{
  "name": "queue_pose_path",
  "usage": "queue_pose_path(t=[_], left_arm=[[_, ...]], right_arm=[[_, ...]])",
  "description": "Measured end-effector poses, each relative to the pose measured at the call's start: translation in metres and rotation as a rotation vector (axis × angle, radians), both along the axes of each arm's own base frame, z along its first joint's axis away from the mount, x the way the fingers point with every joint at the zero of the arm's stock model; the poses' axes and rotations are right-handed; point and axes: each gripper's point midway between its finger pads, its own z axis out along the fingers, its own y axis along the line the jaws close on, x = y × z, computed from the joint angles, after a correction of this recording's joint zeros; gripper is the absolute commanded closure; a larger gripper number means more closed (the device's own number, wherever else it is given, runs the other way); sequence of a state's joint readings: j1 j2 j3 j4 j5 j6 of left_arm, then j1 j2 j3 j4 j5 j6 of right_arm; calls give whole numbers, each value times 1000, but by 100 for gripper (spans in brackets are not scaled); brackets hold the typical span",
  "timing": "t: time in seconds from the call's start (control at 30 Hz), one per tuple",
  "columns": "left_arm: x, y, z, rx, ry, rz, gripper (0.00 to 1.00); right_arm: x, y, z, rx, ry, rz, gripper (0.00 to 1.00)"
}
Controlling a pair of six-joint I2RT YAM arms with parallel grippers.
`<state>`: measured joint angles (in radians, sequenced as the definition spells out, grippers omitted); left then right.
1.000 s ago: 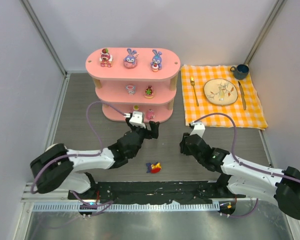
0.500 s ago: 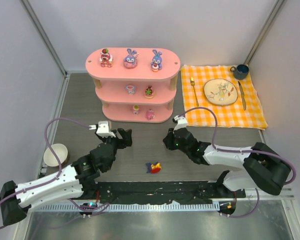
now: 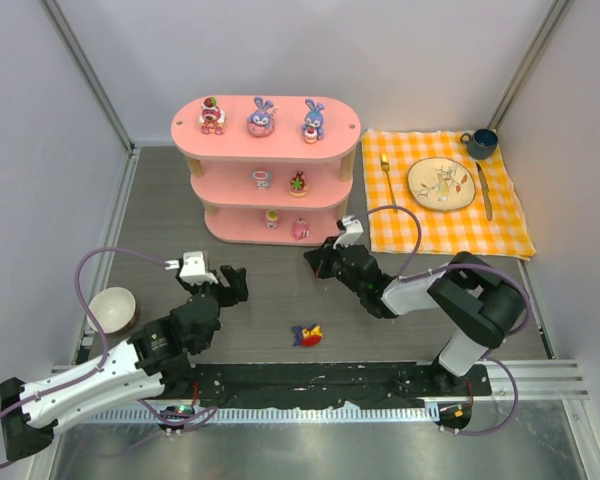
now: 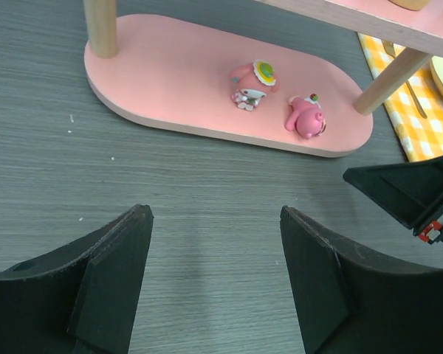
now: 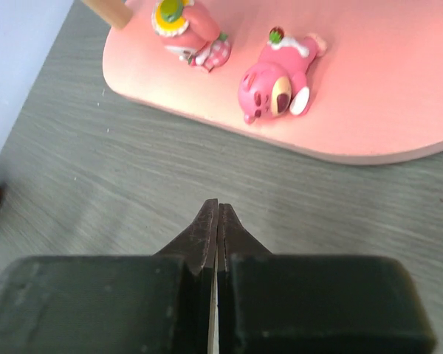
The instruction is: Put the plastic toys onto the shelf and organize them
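We see the shelf (image 3: 285, 140) standing at the back of the table (image 3: 160, 230), three smooth pink oval boards on round posts of pale wood. Its top board carries a row of three glossy figures, two of them purple-blue bunnies (image 3: 261, 118), and the middle board holds two more. On the bottom board a pink bear (image 5: 275, 81) lies tipped on its side beside a hatted figure (image 5: 184, 29). One loose toy (image 3: 307, 335), red, yellow and purple, lies on the grey wood-grain table near the arm bases, well apart from the shelf.

Our right claw (image 5: 217, 214) has its flat black fingers pressed together with nothing between them. Its tip is aimed low at the bottom board's front edge, just short of the bear. We judge that a closed tip suits nudging the rounded, slippery bear upright.

Our left claw (image 4: 218, 273) is spread wide and empty over bare table in front of the shelf, probably free to go for the loose toy. Its matte fingers are broad and blunt, and the toy is small and lumpy, so it may roll.
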<state>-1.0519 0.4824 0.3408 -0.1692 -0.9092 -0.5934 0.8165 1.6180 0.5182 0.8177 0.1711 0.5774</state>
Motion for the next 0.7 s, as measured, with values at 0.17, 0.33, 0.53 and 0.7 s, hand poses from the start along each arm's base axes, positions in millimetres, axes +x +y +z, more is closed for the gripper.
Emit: queue_pose_path(t=[0.17,0.33,0.53,0.7], left_arm=[[0,3,-2,16,0,9,27],[0,4,-3,31,-2,11,28],[1,4,-12,61,11,11,28],[2,1,-16,73,18,11,28]], right_arm=[[20,1,1,70,-49,-32,99],[32,3,6,112,-84,-38,99],[44,10,13,145,-111,-29,99],[50,12,12,155,-113,-24,99]])
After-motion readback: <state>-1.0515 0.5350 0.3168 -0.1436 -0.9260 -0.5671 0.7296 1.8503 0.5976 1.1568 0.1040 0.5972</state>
